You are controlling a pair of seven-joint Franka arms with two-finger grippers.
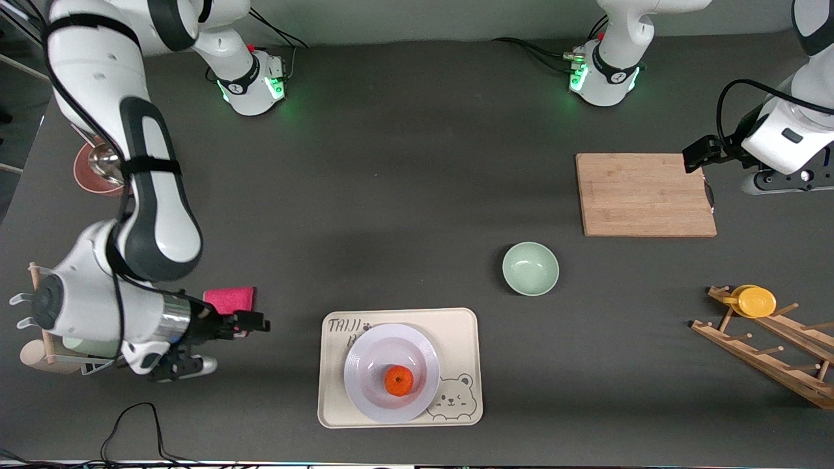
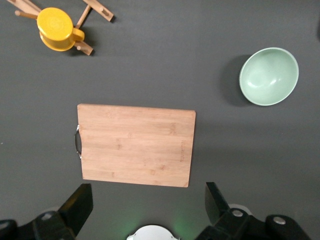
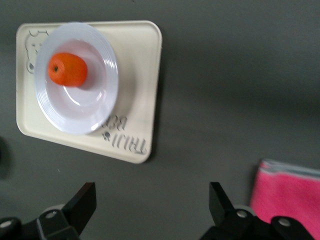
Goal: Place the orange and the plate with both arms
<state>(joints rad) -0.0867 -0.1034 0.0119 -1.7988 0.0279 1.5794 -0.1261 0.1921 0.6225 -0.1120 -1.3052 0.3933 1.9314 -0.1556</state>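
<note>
The orange [image 1: 399, 380] lies in the white plate [image 1: 363, 393], which sits on a cream bear tray [image 1: 464, 327] near the front camera. Both show in the right wrist view: the orange [image 3: 67, 69] in the plate [image 3: 75, 119]. My right gripper [image 1: 179, 368] is open and empty, over bare table between the tray and a pink cloth; it also shows in the right wrist view [image 3: 152, 205]. My left gripper [image 1: 778, 184] is open and empty at the left arm's end of the table, beside the cutting board; it also shows in the left wrist view [image 2: 149, 205].
A wooden cutting board [image 1: 645, 194] and a mint-green bowl [image 1: 530, 268] lie toward the left arm's end. A wooden rack [image 1: 769, 355] carries a yellow cup [image 1: 754, 301]. A pink cloth [image 1: 230, 299] lies beside the right gripper. A metal ladle in a pink bowl [image 1: 98, 170] sits by the right arm.
</note>
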